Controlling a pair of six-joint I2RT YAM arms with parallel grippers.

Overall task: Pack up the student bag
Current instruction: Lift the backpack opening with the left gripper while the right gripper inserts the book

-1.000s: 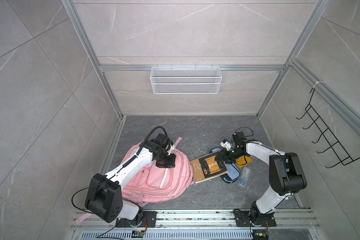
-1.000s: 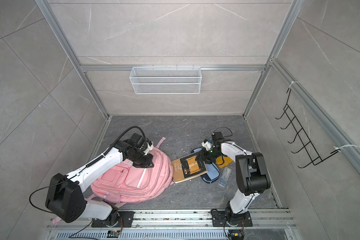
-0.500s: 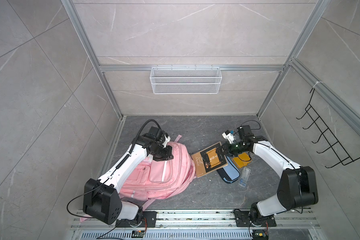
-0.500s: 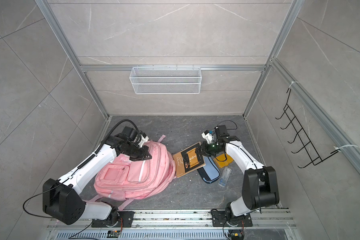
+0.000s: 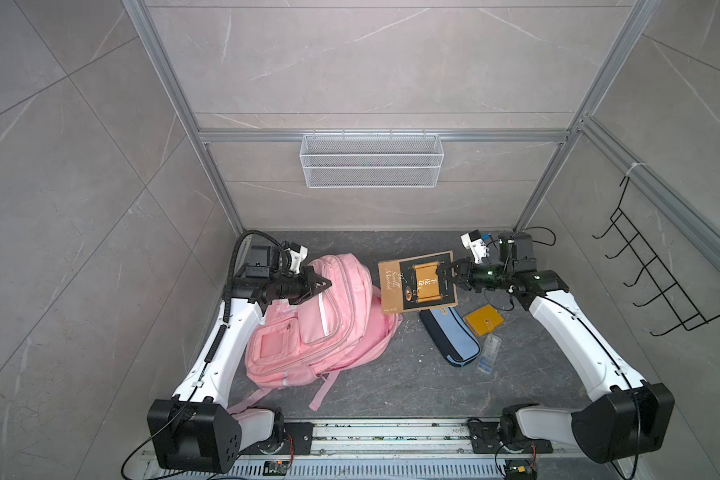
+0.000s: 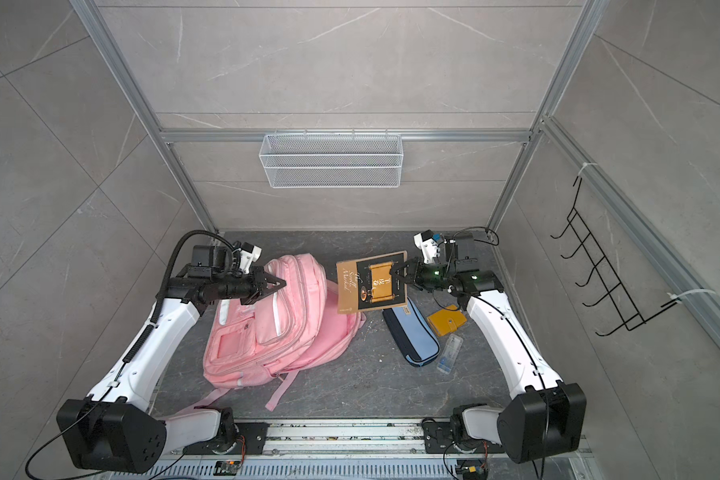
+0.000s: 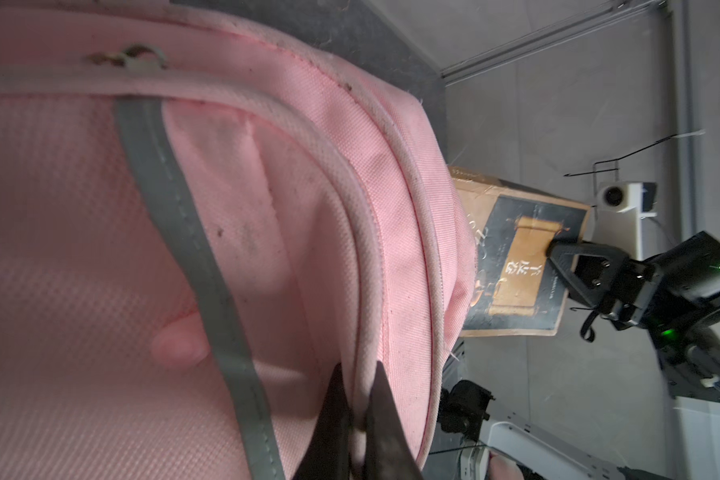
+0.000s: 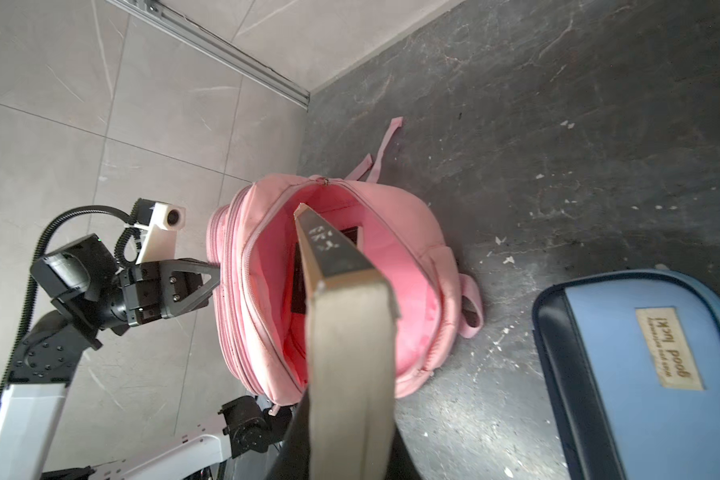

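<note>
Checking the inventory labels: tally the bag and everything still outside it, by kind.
student bag: 1
book: 1
pencil case: 1
yellow wallet: 1
clear plastic case: 1
Total: 5

Bright even light, soft shadows, blurred foregrounds

We count one pink backpack [image 5: 308,328], one book [image 5: 416,282], one blue pencil case [image 5: 449,336], one yellow wallet [image 5: 483,320] and one small clear plastic box [image 5: 489,353]. One dark flat thing [image 8: 299,291] shows inside the backpack. On the walls we count one wire basket [image 5: 371,166] and one black hook rack [image 5: 657,282]. There are two hands, the left hand [image 5: 325,284] and the right hand [image 5: 447,272].
</note>
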